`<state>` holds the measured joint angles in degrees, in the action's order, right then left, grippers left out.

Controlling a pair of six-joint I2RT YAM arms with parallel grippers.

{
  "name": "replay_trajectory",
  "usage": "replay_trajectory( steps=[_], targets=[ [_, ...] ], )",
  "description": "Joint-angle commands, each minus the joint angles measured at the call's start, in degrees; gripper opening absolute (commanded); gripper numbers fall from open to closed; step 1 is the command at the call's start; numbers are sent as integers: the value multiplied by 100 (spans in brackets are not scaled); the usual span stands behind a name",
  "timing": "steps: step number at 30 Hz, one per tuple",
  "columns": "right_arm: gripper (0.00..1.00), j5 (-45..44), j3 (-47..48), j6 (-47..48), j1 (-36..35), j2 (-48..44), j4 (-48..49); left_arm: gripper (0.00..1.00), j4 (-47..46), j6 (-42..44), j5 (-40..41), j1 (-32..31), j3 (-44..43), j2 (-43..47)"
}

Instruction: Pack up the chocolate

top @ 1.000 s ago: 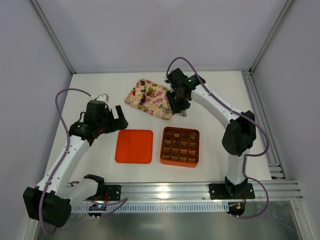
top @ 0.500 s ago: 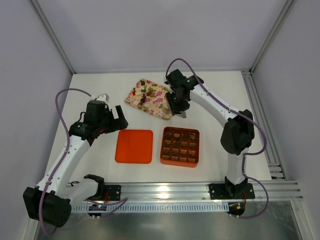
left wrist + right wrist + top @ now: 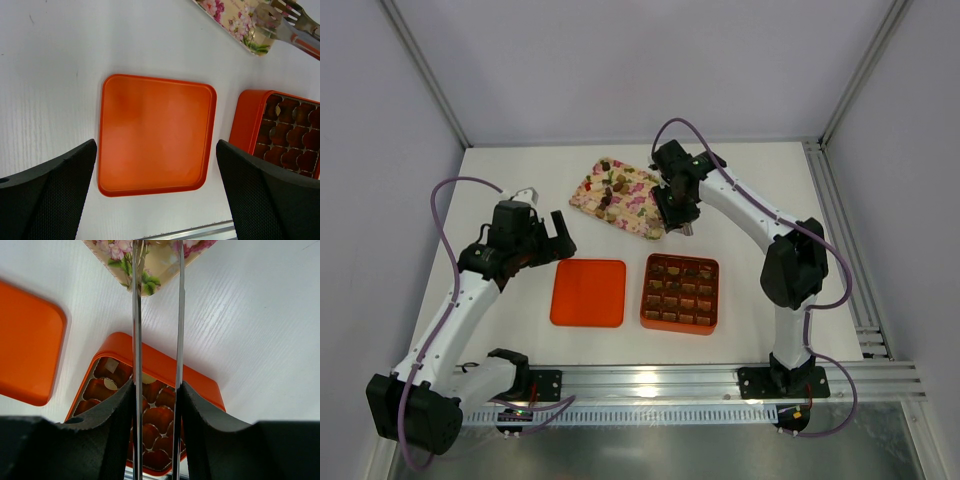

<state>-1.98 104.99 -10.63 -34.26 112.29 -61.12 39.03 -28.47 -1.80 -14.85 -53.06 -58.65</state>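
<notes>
Several dark and tan lumps of chocolate (image 3: 611, 189) lie on the pink floral tray (image 3: 638, 207). The orange box (image 3: 681, 325) shows a grid of brown cells; whether they hold chocolate I cannot tell. My right gripper (image 3: 677, 214) hangs by the tray's near right corner, shut on metal tongs (image 3: 136, 315) whose two blades run between its jaws (image 3: 156, 385) toward the tray corner (image 3: 150, 270). In the left wrist view the tong tips (image 3: 272, 17) reach over that corner. My left gripper (image 3: 556, 234) is open above the orange lid (image 3: 155, 135), holding nothing.
The lid (image 3: 588, 292) lies flat just left of the box (image 3: 245, 120), with a narrow strip of white table between them. A metal rail (image 3: 720, 378) runs along the near table edge. Grey walls close in the back and sides.
The right arm has shifted very slightly down beside the tray. The left arm has not moved.
</notes>
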Motion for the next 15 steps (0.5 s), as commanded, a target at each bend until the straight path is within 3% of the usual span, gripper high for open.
replay_trajectory(
  steps=[1,15],
  targets=[
    [42,-83,30,88,33,-164,83,100,-106,26,-57,35,-126,3],
    [40,13,-5,140,42,-14,118,100,-106,34,-39,35,-108,3]
  ],
)
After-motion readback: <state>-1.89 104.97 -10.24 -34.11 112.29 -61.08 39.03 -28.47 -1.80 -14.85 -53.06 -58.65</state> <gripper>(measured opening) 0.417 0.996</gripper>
